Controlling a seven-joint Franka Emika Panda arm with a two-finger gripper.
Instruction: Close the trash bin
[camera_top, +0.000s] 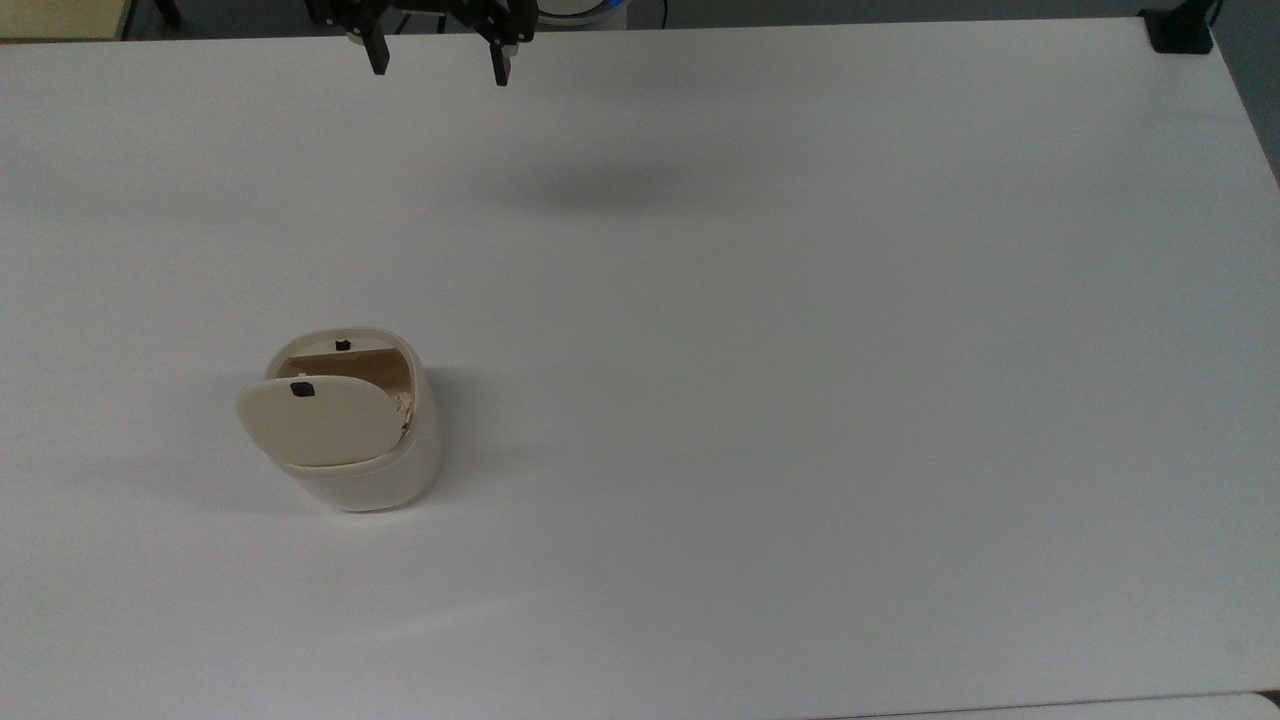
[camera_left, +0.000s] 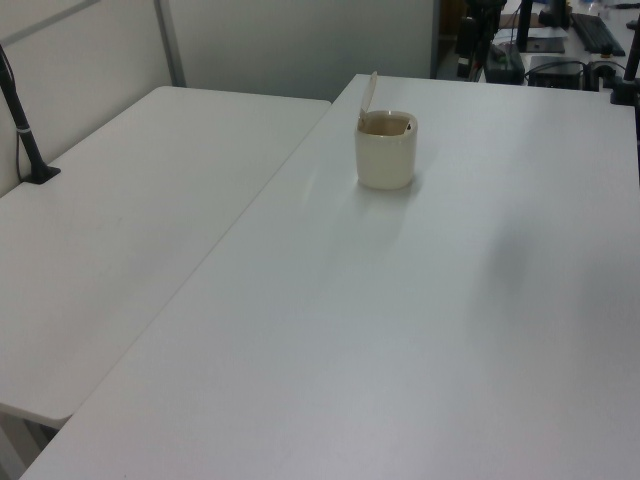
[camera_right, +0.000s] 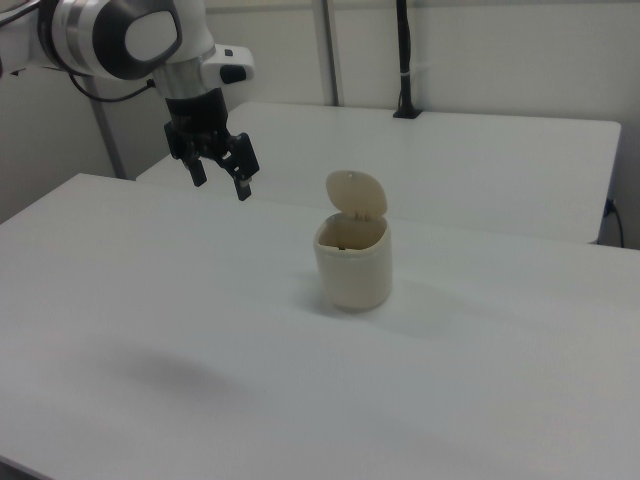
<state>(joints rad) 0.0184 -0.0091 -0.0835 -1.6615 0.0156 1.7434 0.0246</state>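
A small cream trash bin (camera_top: 370, 450) stands on a big white worktop (camera_top: 800, 400). In the top view it sits toward the top view's left, a bit below the middle. Its lid (camera_top: 320, 420) is up, so the bin is open, and the inside looks brownish. The lid has a little black square tab (camera_top: 300, 390) near its edge, and another little black bit (camera_top: 343, 345) sits on the far rim of the bin. In the right view the lid (camera_right: 356, 192) stands up at the back of the bin (camera_right: 352, 262). In the left view the bin (camera_left: 386, 150) is far off on the worktop and the lid (camera_left: 369, 93) looks like a thin strip sticking up. The gripper (camera_top: 437, 62) is at the upper edge in the top view, well apart from the bin. Its two black fingers (camera_top: 376, 55) are spread apart and hold nothing. In the right view the gripper (camera_right: 220, 179) hangs in the air above the worktop, to the right view's left of the bin. A soft grey shadow (camera_top: 600, 185) lies on the worktop. A second white table (camera_left: 120, 230) stands just beside the worktop.
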